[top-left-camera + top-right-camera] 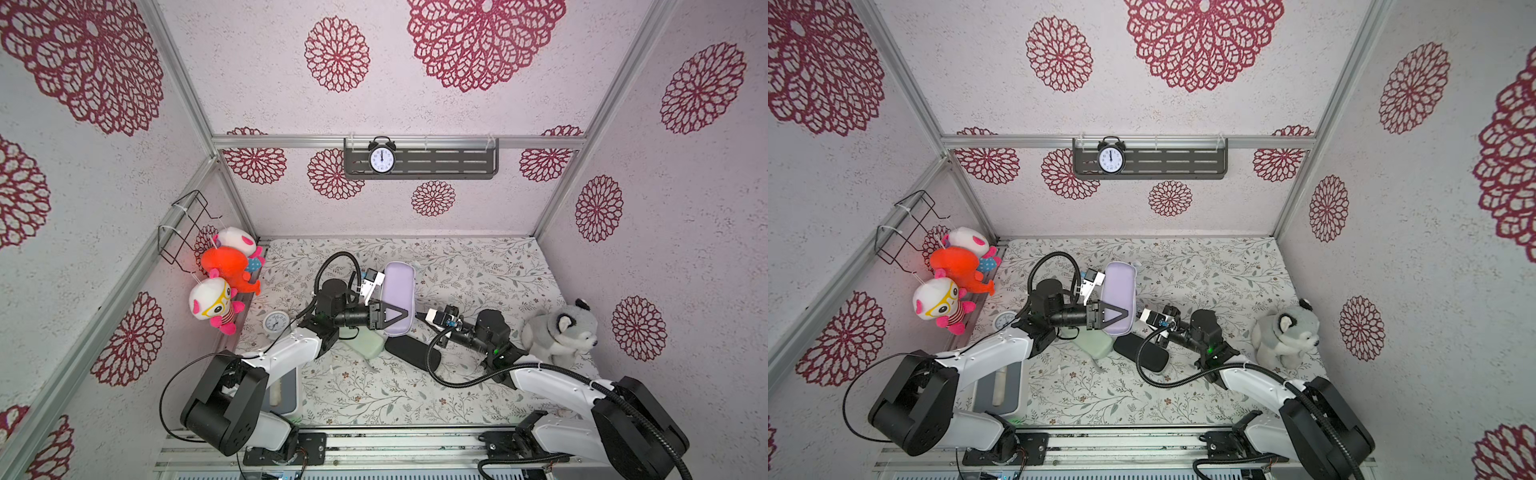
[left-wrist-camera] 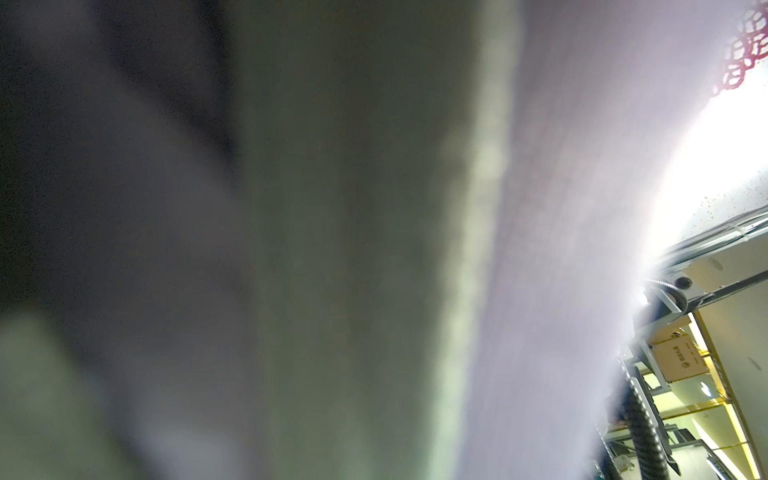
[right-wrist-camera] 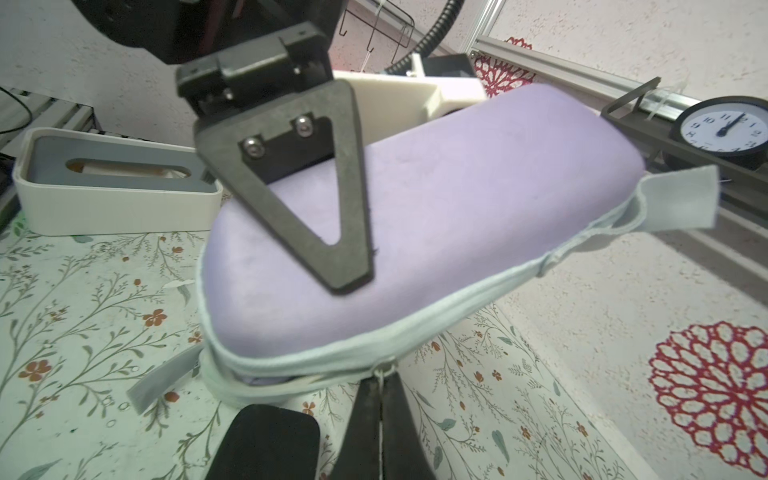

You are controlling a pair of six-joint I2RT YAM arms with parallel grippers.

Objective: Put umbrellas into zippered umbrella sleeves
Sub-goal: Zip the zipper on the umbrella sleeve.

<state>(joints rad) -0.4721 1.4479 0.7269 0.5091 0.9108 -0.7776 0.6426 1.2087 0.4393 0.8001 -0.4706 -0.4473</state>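
Lilac sleeve [image 1: 399,286] sits at the centre of both top views, held in the left end effector [image 1: 401,314]. Its jaws stand partly apart, clamped across the shell near its lower end, and the sleeve seems raised off the desk [image 1: 478,274]. The shell looks padded, half-stiff and light, with a matte skin unlikely to slip. A clamp across the flat faces suits it, while the zipper wants a pinch on the pull alone. The right end effector [image 3: 380,388] is closed tight on that pull [image 3: 384,369], at the bottom centre of the right wrist view. Only that view shows the pale tape [image 3: 478,299] joined right of the pull and gaping left of it. The top views hide the zipper but show the mint sleeve [image 1: 365,347] and black sleeve [image 1: 411,353] just below. The left wrist view gives mostly lilac and grey-green blur.
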